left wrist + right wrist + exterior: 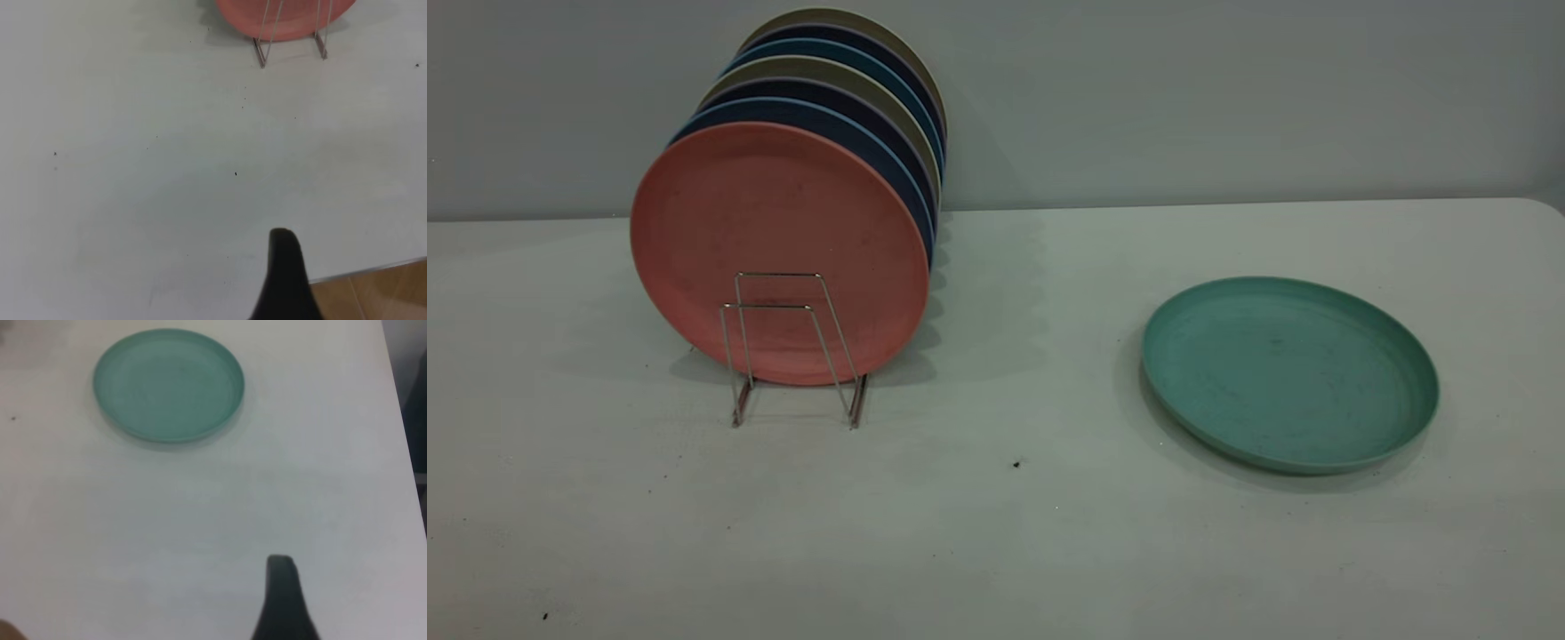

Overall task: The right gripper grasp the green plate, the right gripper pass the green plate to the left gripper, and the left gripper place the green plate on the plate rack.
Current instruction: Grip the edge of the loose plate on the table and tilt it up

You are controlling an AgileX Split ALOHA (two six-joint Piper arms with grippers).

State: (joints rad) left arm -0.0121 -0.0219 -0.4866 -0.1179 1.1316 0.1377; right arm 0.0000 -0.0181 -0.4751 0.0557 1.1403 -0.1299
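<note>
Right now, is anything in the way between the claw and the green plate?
No. In the right wrist view, only bare table lies between the right gripper and the green plate, which lies flat, apart from the plate rack.

table (996, 533): carries all items | plate rack (791, 347): left side, near back wall | row of plates (818, 178): upright in rack, one behind another, rearmost nearest wall | foremost plate (778, 249): behind rack's two front loops | green plate (1289, 369): flat on table, right side, well apart from rack
</note>
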